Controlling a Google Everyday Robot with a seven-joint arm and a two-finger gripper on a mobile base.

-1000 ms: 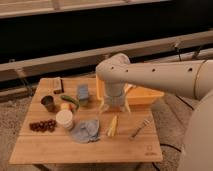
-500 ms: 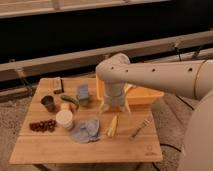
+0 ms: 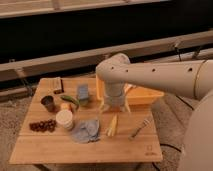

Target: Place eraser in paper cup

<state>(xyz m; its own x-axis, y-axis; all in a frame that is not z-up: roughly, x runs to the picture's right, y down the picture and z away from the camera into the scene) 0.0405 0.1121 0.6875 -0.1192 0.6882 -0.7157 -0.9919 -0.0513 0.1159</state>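
The eraser [image 3: 57,84], a small brown flat block, lies at the table's far left corner. The white paper cup [image 3: 64,119] stands upright at the left of the table, in front of a dark metal cup [image 3: 48,102]. My gripper [image 3: 114,107] hangs point-down over the middle of the table, right of the cup and well apart from the eraser. Its fingers stand apart with nothing between them.
A blue-grey sponge block [image 3: 83,93], a green item [image 3: 70,100] and an orange piece [image 3: 65,106] lie near the cup. Dark red berries [image 3: 42,125], a blue cloth [image 3: 86,131], a yellow banana-like item [image 3: 113,125], a fork [image 3: 141,128] and a yellow tray [image 3: 142,95] share the wooden table [image 3: 100,150].
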